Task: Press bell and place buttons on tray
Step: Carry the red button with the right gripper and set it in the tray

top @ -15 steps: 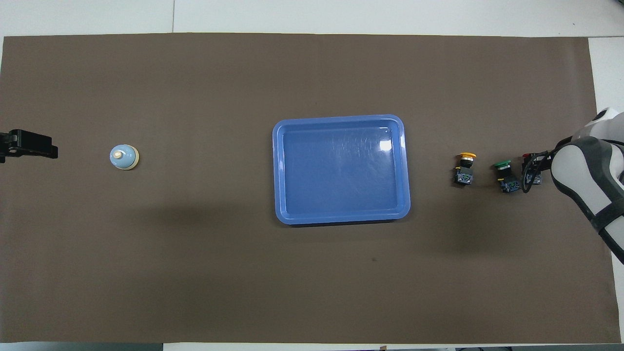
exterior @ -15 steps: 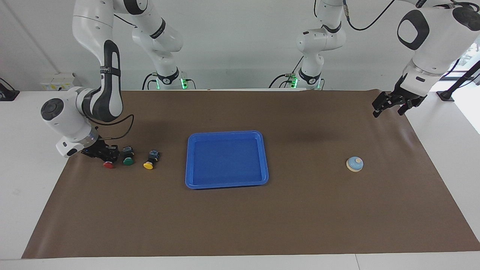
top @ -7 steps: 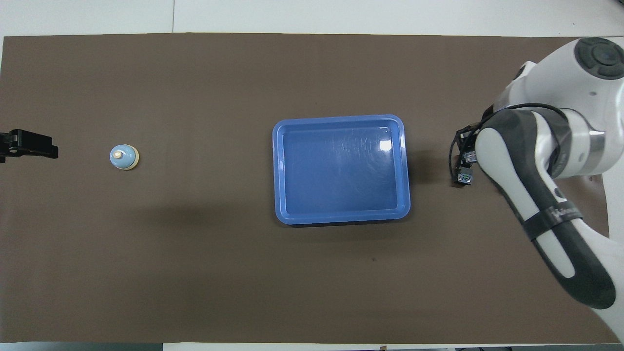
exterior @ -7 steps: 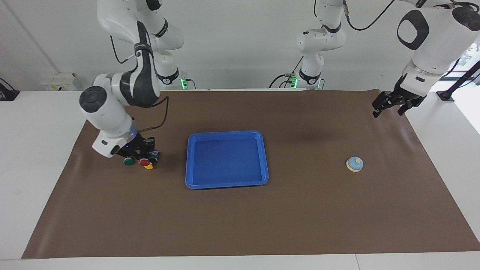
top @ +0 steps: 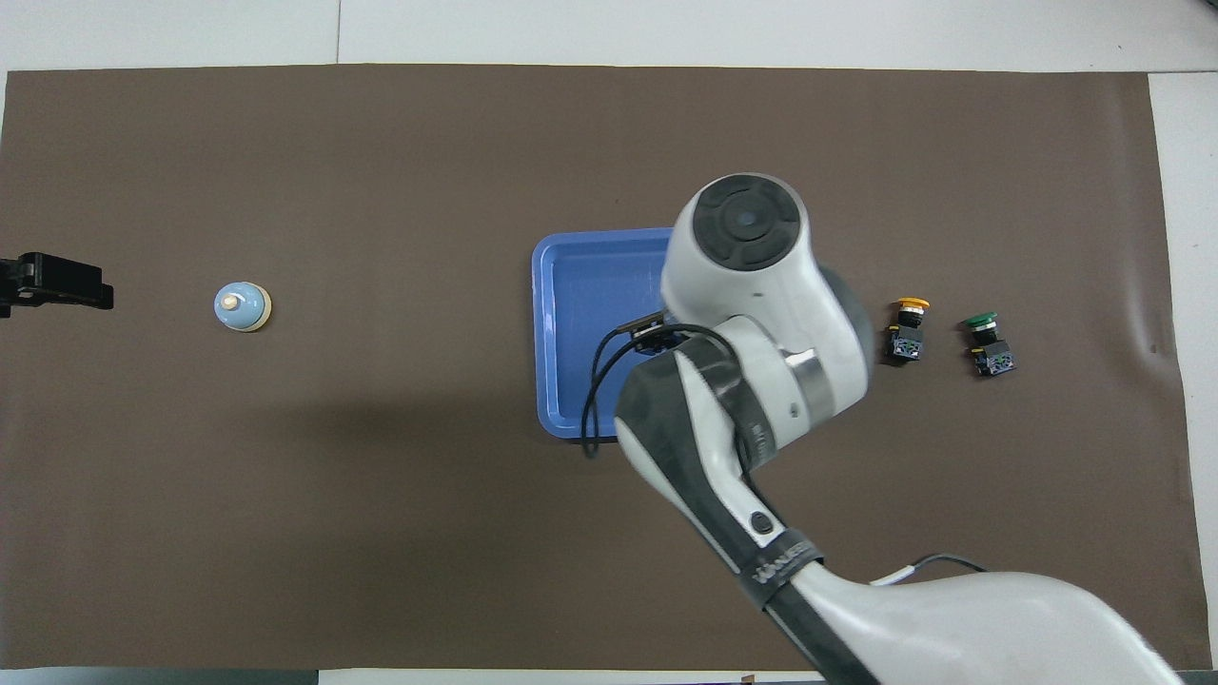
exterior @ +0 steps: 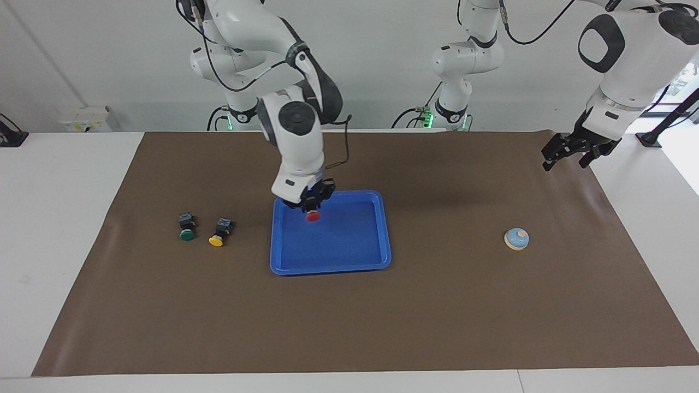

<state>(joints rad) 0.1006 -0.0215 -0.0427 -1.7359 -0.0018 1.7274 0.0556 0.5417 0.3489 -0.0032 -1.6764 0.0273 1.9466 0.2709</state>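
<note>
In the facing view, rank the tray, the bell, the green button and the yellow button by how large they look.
1. The blue tray, by far the largest.
2. The bell.
3. The green button and the yellow button: these look alike in size, so I leave them unranked; each appears only slightly smaller than the bell.

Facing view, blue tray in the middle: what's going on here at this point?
The right gripper is shut on the red button and holds it over the middle of the tray. The green button and yellow button sit on the brown mat toward the right arm's end, not on the tray. The bell stands alone toward the left arm's end. The left gripper waits, open, over the mat's corner.
</note>
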